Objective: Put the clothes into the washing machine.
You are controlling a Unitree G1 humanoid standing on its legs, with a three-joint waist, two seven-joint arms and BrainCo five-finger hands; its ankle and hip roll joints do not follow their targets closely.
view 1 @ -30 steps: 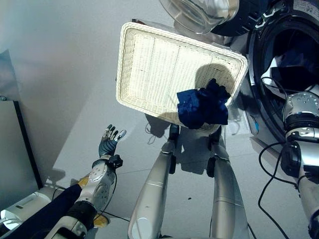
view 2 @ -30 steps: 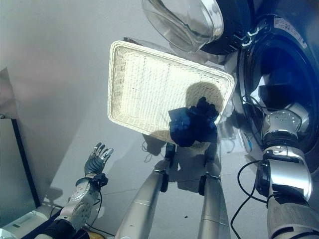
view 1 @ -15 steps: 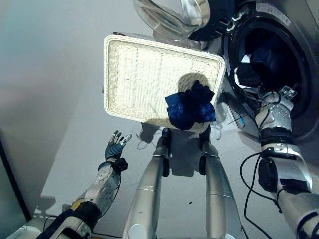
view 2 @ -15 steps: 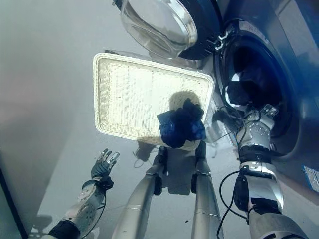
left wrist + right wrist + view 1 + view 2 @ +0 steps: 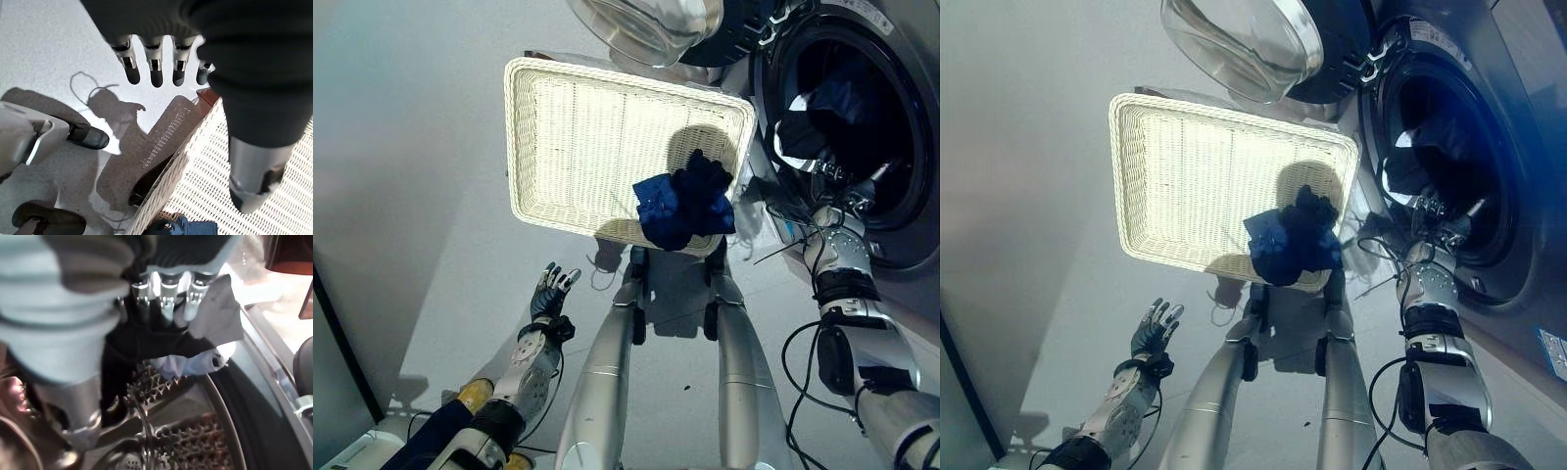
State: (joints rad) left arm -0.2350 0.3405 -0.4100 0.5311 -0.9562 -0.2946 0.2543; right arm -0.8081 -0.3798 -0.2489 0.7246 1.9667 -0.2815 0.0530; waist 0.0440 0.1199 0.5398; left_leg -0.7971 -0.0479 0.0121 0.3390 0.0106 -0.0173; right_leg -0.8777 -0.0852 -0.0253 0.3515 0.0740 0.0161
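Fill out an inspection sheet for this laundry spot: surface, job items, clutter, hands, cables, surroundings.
Surface: pale grey floor.
Job's things: white wicker basket on the floor, blue clothes heaped at its near corner; washer open, clothes in the drum.
Clutter: nothing seen.
Hands: left hand open above the floor, holding nothing; right hand inside the drum, fingers open over dark cloth.
Cables: thin wire on the floor.
Surroundings: glass washer door swung open beyond the basket.

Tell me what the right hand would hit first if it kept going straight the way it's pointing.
Probably the dark and pale clothes lying inside the washing machine drum. The right hand points into the drum with the cloth right at its fingers, though contact is hard to judge.
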